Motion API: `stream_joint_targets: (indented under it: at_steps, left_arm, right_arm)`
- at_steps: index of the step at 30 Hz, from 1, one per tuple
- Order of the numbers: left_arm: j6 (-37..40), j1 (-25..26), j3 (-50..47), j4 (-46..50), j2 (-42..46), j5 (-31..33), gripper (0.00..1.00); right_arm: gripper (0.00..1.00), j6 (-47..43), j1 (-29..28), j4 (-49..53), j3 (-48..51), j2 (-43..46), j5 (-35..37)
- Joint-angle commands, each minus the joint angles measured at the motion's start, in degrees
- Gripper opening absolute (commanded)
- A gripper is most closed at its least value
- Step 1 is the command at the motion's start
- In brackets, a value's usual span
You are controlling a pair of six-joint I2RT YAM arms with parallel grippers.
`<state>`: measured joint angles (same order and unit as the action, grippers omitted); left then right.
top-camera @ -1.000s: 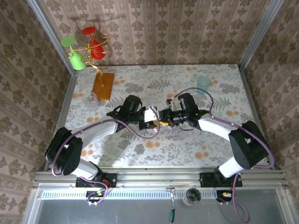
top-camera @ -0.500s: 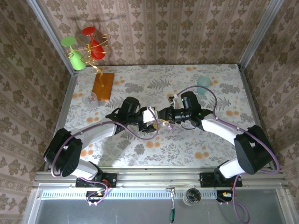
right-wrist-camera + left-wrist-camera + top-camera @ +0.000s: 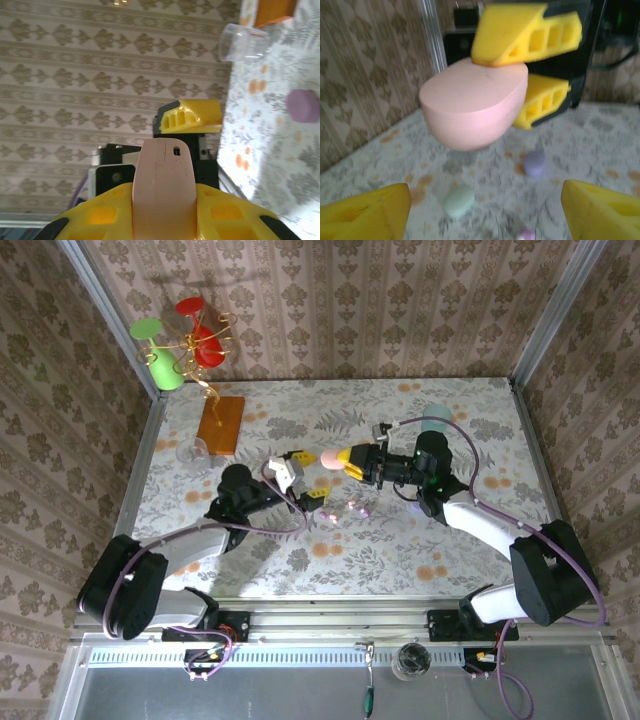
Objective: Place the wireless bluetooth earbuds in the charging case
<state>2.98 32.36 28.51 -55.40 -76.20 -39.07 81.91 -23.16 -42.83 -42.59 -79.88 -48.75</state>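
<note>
1. Far off to the left of the left gripper, in the back corner, a wire stand (image 3: 190,340) carries a green glass and a red glass. Nearer that gripper lies an orange block (image 3: 221,424), with a clear cup (image 3: 190,452) just beside it
2. The left gripper (image 3: 309,474) has its jaws spread wide with nothing between them. It points toward the right gripper, and the pink case hangs just in front of its open fingers without touching them
3. The pink case (image 3: 331,457), which is the charging case, is up in the air above the table (image 3: 480,540). One end is pinched by the right gripper and the other end points at the left gripper. A small hole shows near that far end in the right wrist view
4. The right gripper (image 3: 347,459) has its jaws drawn in narrow, with its yellow pads clamped on the two flat sides of the pink case
5. The earbuds (image 3: 352,508) lie on the table below the gap between the two grippers, and neither gripper touches them. The left wrist view shows a mint piece (image 3: 459,200), a lilac piece (image 3: 534,162) and a pink piece (image 3: 526,235) under the held case. All three lie apart from one another and are somewhat blurred, though the rounded shapes of the mint and lilac pieces can be made out
6. Beyond the right gripper's wrist, toward the back right of the table, stands a pale teal cup (image 3: 435,420)
</note>
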Motion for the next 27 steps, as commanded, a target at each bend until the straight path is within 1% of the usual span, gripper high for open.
stream_joint_targets:
  at_steps: [1, 3, 5, 8, 11, 13, 18, 27]
  left_arm:
    - [-11.37, -1.98, 0.58, -19.19, -2.56, -5.46, 0.79]
    - [-10.94, -2.11, 2.16, -18.89, -2.93, -7.52, 0.79]
    - [-10.94, -2.51, 3.43, -18.92, -3.44, -8.55, 0.8]
    - [-12.7, -3.27, 6.07, -18.92, -4.86, -12.92, 0.78]
    - [-15.25, -3.28, 8.01, -18.96, -6.16, -16.06, 0.75]
    - [-16.8, -3.27, 8.78, -19.03, -6.74, -16.69, 0.7]
    - [-17.55, -3.0, 8.75, -18.96, -6.85, -17.76, 0.6]
    - [-19.35, -2.56, 9.26, -18.93, -7.22, -18.91, 0.49]
  right_arm:
    - [0.15, 12.67, -0.69, -16.91, 0.84, -1.88, -0.87]
    - [0.14, 16.7, -1.52, -22.19, 0.76, -3.74, -0.63]
    - [0.13, 18.87, -1.96, -24.79, 0.65, -4.94, -1.46]
    - [0.11, 19.86, -2.15, -25.78, 1.18, -5.6, -2.18]
    - [0.11, 20.45, -2.57, -26.67, 1.41, -5.89, -2.49]
    - [0.11, 20.65, -2.78, -26.7, 1.37, -5.82, -2.58]
    - [0.1, 20.76, -3.21, -26.32, 1.2, -5.42, -2.44]
    - [0.08, 20.13, -3.56, -24.98, 0.05, -6.22, -3.28]
